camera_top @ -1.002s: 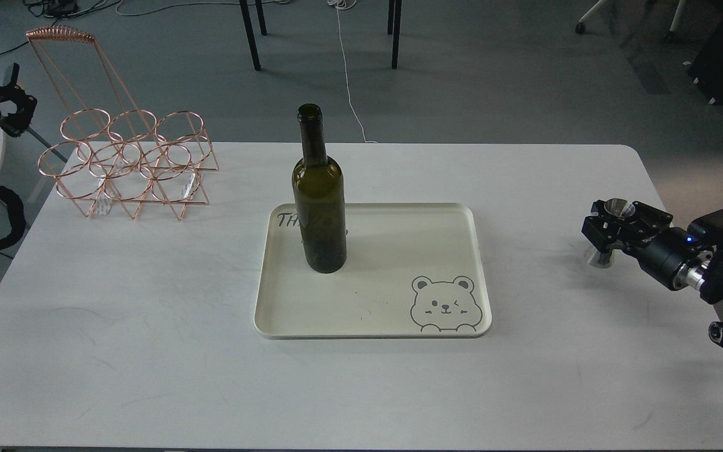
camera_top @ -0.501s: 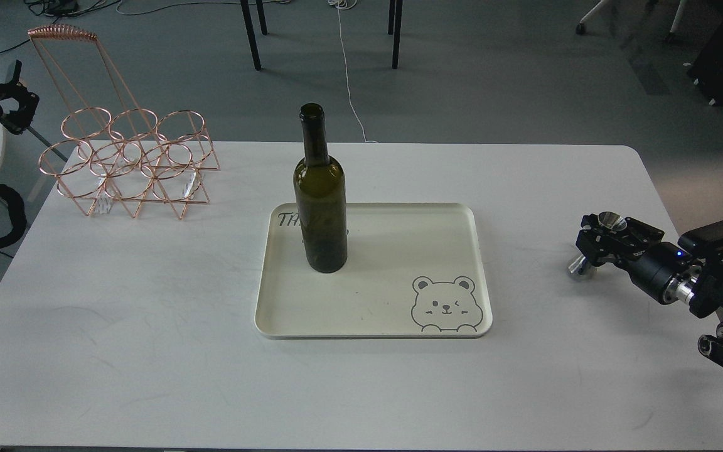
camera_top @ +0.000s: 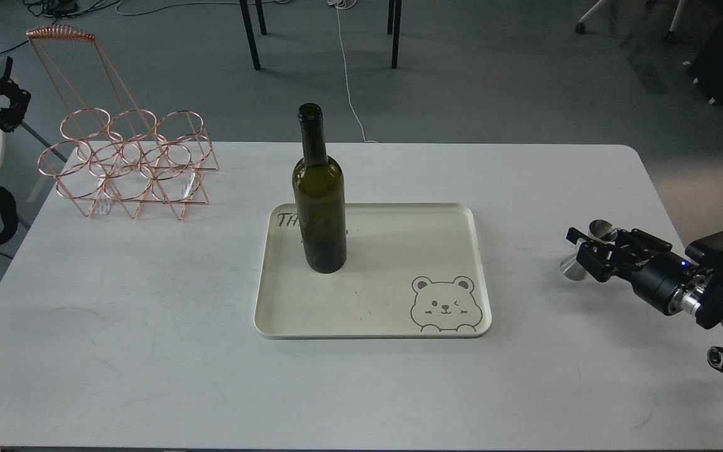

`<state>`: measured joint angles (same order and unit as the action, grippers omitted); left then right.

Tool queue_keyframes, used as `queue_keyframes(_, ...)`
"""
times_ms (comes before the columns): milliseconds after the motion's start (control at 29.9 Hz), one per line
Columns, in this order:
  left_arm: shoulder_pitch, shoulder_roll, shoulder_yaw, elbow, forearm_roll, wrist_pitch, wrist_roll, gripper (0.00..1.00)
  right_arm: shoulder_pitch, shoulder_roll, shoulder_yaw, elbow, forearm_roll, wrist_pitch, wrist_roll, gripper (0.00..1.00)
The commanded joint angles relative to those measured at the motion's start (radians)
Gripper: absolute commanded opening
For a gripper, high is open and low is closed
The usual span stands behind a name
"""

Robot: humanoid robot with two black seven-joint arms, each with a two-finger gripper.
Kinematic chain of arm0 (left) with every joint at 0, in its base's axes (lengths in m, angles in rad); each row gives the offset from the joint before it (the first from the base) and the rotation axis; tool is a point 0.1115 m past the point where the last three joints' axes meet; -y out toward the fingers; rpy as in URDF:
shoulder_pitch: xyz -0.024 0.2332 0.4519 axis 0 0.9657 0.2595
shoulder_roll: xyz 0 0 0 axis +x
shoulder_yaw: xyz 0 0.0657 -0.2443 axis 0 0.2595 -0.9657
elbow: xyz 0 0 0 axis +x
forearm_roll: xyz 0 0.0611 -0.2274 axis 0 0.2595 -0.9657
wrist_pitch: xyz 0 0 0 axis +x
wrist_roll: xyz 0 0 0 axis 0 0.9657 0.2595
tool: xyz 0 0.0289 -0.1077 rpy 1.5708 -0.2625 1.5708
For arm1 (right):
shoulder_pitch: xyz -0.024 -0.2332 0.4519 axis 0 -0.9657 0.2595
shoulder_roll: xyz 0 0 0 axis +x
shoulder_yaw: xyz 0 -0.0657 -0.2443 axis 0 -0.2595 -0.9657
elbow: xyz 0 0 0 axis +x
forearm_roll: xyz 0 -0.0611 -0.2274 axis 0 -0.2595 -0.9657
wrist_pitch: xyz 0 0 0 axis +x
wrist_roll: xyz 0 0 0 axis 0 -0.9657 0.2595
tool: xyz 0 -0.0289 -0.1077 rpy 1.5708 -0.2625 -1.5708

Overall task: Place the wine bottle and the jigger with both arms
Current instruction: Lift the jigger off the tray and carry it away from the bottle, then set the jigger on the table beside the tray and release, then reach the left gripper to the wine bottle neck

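White table [camera_top: 148, 326] spans the room: left gripper [camera_top: 7, 100] hangs off its edge, grip unclear; wire rack [camera_top: 129, 163]; wine bottle [camera_top: 319, 207] upright on the tray [camera_top: 399, 263]; right gripper [camera_top: 594, 248] clasps the jigger [camera_top: 578, 263].

You see the wine bottle [camera_top: 319, 194] standing upright in the far left part of a cream tray [camera_top: 374, 314] at the middle of the bench [camera_top: 148, 326]. It is dark olive-green glass with a long narrow neck, an open mouth and no label. The jigger [camera_top: 578, 251], a small shiny steel double cone, sits well off to the right near the bench edge, upright, between the fingers of the right end effector [camera_top: 594, 250].
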<state>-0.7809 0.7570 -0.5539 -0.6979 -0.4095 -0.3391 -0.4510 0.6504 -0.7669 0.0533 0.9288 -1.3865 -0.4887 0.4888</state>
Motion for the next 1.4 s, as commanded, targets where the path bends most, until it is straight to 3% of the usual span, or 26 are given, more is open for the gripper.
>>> queue_keyframes(0, 0.000, 0.021, -0.001, -0.025, 0.000, 0.002, 0.000, 0.99, -0.003, -0.116, -0.007, 0.120, 0.000, 0.000, 0.000, 0.71)
queue_keyframes(167, 0.000, 0.045, 0.003, -0.048, 0.001, -0.006, 0.014, 0.99, 0.000, -0.245, 0.008, 0.212, 0.026, 0.000, 0.000, 0.75)
queue_keyframes(267, 0.002, 0.102, 0.019, -0.130, 0.020, -0.017, 0.021, 0.98, 0.015, -0.284, 0.045, 0.222, 0.087, 0.000, 0.000, 0.79)
queue_keyframes(434, 0.000, 0.223, 0.017, -0.305, 0.194, -0.035, 0.093, 0.98, 0.083, -0.285, 0.114, 0.206, 0.245, 0.000, 0.000, 0.84)
queue_keyframes(601, 0.012, 0.359, 0.038, -0.572, 0.407, -0.024, 0.100, 0.98, 0.208, -0.243, 0.122, 0.191, 0.417, 0.111, 0.000, 0.88)
queue_keyframes(835, 0.002, 0.498, 0.039, -0.860, 0.881, 0.043, 0.100, 0.98, 0.288, -0.049, 0.163, 0.035, 0.659, 0.267, 0.000, 0.92)
queue_keyframes(1002, 0.003, 0.472, 0.037, -0.917, 1.334, 0.095, 0.098, 0.98, 0.287, 0.070, 0.292, -0.103, 0.839, 0.415, 0.000, 0.93)
queue_keyframes(1169, 0.005, 0.346, 0.040, -0.920, 1.808, 0.213, 0.097, 0.98, 0.284, 0.144, 0.450, -0.255, 0.969, 0.582, 0.000, 0.95)
queue_keyframes(1370, 0.011, 0.179, 0.042, -0.911, 2.150, 0.256, 0.101, 0.94, 0.284, 0.189, 0.516, -0.453, 1.227, 0.824, 0.000, 0.96)
